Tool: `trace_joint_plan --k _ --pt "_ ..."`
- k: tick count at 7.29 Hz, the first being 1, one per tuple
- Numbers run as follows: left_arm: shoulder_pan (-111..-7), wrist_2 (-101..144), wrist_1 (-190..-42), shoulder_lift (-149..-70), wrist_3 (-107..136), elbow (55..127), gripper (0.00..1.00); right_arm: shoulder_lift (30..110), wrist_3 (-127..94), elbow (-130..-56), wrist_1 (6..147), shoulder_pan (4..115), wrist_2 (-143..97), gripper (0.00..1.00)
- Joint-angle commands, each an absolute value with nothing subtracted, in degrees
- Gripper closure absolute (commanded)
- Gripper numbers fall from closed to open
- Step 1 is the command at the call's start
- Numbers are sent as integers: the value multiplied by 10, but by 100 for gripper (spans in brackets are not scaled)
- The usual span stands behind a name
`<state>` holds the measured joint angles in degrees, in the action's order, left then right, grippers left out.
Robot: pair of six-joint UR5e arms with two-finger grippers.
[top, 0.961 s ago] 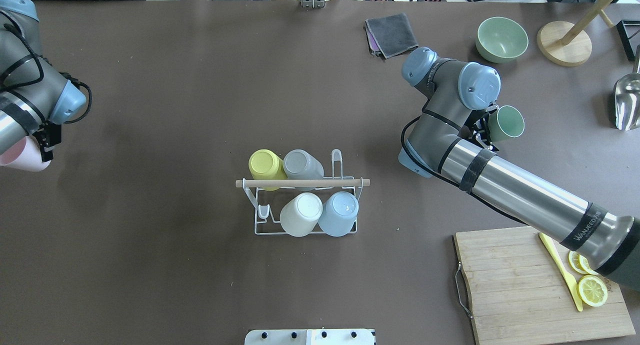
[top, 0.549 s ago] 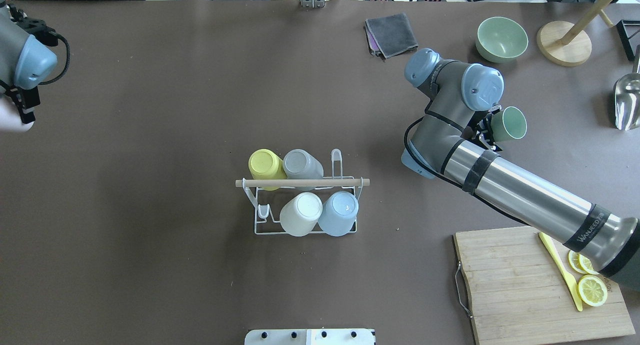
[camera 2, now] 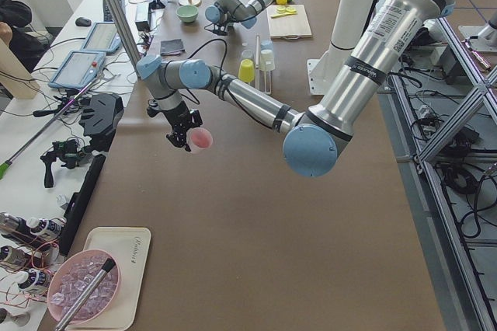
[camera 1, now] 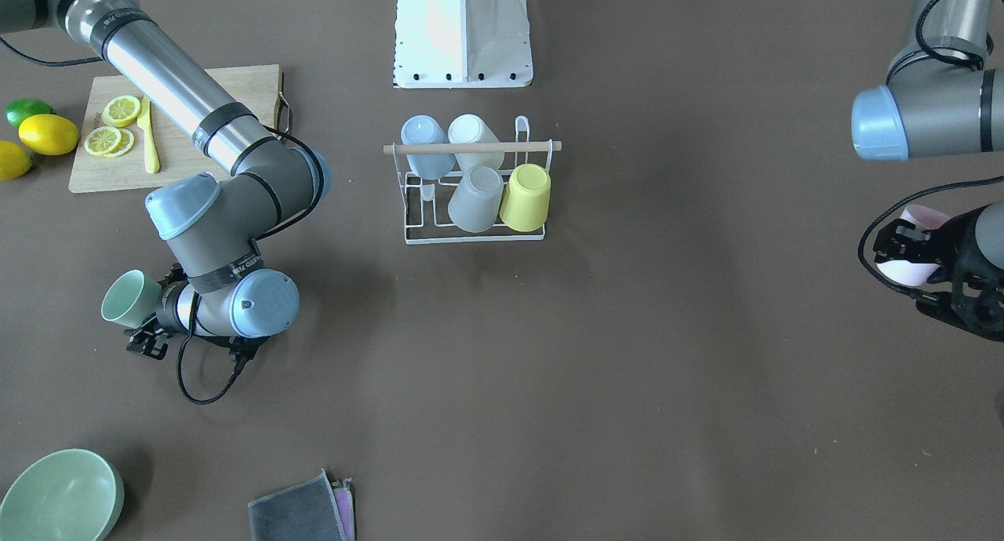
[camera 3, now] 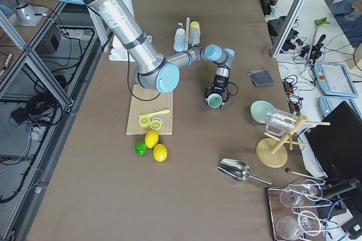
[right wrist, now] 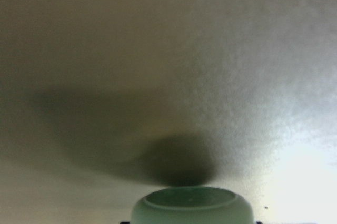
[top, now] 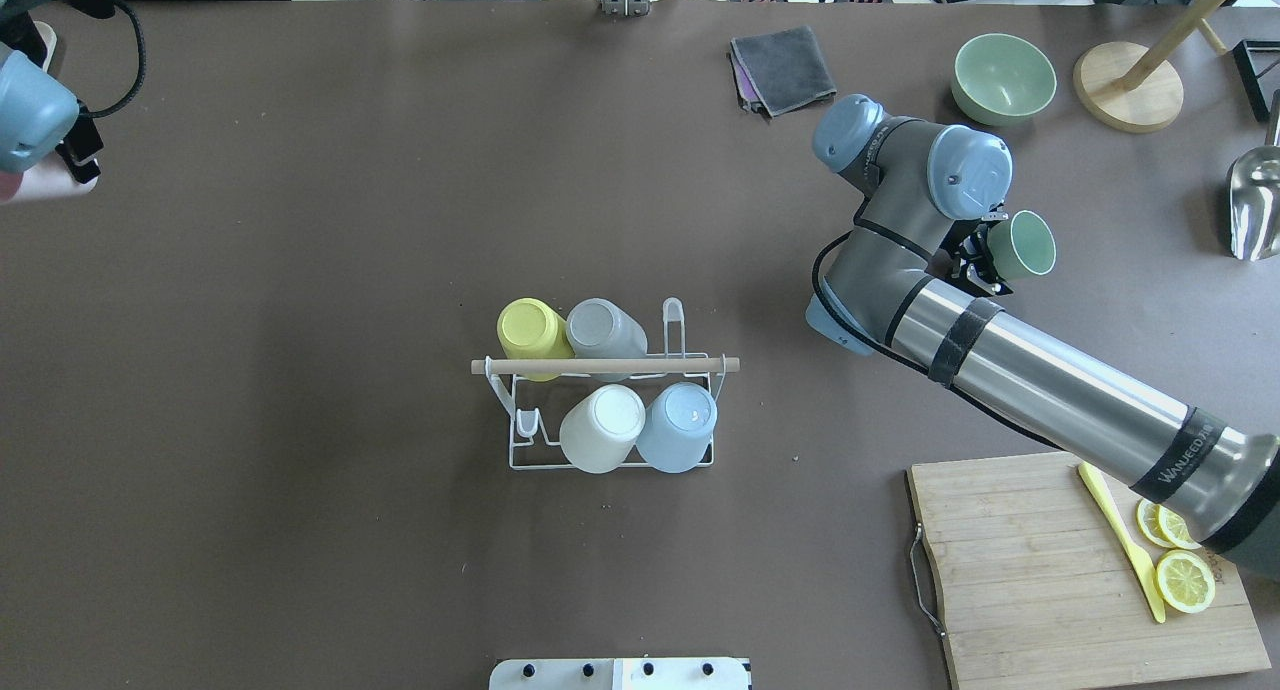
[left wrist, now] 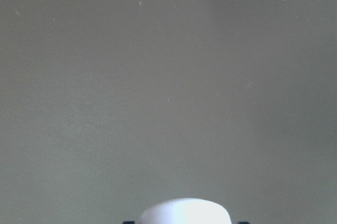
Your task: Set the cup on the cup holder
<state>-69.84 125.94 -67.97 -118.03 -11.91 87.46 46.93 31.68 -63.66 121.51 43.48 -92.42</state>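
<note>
The cup holder (top: 605, 366), a white wire rack with a wooden rod on top, stands mid-table and also shows in the front view (camera 1: 471, 147). Yellow (top: 530, 328), grey (top: 603, 327), white (top: 601, 427) and blue (top: 678, 426) cups sit upside down on its pegs. My right gripper (top: 985, 260) is closing on a green cup (top: 1022, 245), well right of the rack, above the table; the cup fills the bottom of the right wrist view (right wrist: 192, 205). My left gripper (camera 1: 914, 251) is shut on a pink cup (camera 2: 200, 138) far left of the rack.
A green bowl (top: 1003, 78), a grey cloth (top: 783, 68) and a wooden stand (top: 1128, 85) lie at the far right. A cutting board (top: 1040, 570) with lemon slices and a yellow knife is at the near right. A metal scoop (top: 1255, 205) lies at the right edge.
My left arm has swung away toward the far left corner with the pink cup. My right gripper has barely moved at the green cup.
</note>
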Motion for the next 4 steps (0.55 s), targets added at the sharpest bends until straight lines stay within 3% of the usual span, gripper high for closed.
trace_joint_plan --k 1,4 --pt "-695 1195 -882 -1148 -24 886 100 471 329 -658 1229 447 -923 100" --pt "-690 1198 -1128 -1139 88 887 100 528 371 -756 1230 489 -944 100"
